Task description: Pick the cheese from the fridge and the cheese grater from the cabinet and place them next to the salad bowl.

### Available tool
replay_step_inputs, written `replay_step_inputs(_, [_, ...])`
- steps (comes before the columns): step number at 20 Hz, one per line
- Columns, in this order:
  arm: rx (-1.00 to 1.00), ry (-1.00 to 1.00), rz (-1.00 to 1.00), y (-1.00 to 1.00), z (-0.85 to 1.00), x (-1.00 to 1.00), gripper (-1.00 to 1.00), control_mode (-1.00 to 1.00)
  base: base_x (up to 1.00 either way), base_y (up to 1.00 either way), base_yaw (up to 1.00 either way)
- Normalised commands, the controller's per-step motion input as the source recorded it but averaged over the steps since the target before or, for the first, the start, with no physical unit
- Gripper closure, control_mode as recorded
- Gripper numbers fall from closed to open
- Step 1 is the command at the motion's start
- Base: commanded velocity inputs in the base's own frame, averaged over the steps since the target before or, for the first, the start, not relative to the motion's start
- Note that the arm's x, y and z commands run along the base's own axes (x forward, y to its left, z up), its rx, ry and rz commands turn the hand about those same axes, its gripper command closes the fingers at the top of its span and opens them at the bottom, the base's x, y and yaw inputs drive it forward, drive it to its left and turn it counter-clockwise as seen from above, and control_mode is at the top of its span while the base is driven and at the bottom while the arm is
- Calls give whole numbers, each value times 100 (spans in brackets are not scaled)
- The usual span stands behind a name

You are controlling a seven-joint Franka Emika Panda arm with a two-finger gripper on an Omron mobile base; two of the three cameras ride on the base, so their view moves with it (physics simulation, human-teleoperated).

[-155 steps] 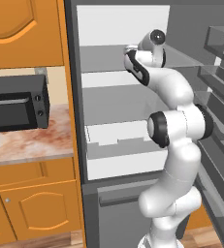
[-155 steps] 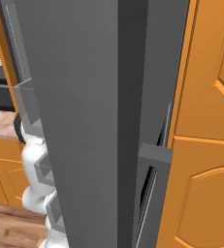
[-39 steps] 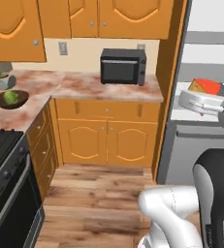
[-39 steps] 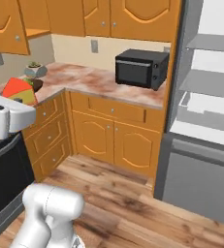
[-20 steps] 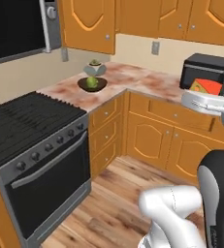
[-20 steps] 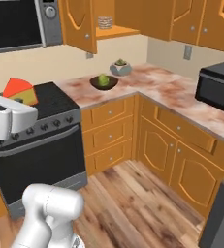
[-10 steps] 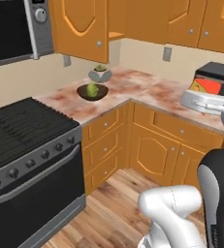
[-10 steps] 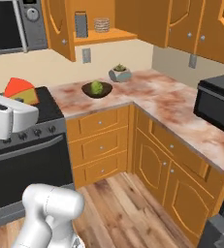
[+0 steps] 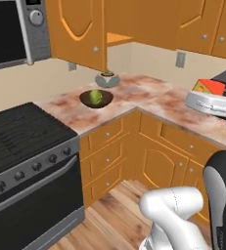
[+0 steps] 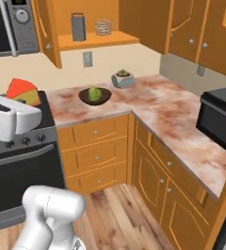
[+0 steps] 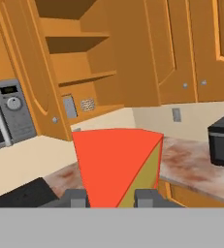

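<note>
My gripper (image 11: 111,198) is shut on the cheese (image 11: 118,164), an orange-red wedge with a yellowish face that rises between the two fingertips. The held cheese (image 9: 210,87) sits atop the hand at the right edge of the left base view, and the same cheese (image 10: 22,93) appears at the left of the right base view. The salad bowl (image 10: 95,95), dark brown with a green head, rests on the counter by the corner; the bowl (image 9: 96,97) stands apart from the hand. The cheese grater (image 10: 78,27) stands upright on the shelf of the cabinet (image 10: 46,29), whose door is open. The fridge is almost out of view.
A black stove (image 9: 21,141) fills the left, with a built-in microwave (image 9: 7,29) above it. A teal succulent pot (image 10: 123,78) sits behind the bowl. A tan basket (image 10: 103,27) stands beside the grater. A black microwave (image 10: 222,122) occupies the counter at the right.
The whole picture has shifted as the base moved: the corner counter with the bowl now looks nearer and the open cabinet shelf has come into sight. The cheese stays in the gripper.
</note>
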Motion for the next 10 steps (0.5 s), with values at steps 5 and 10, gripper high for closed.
replay_step_inputs(5, [0,0,0,0,0,0,100,100,53,-13,27])
replay_step_inputs(10, [0,0,0,0,0,0,100,100,50,-35,26])
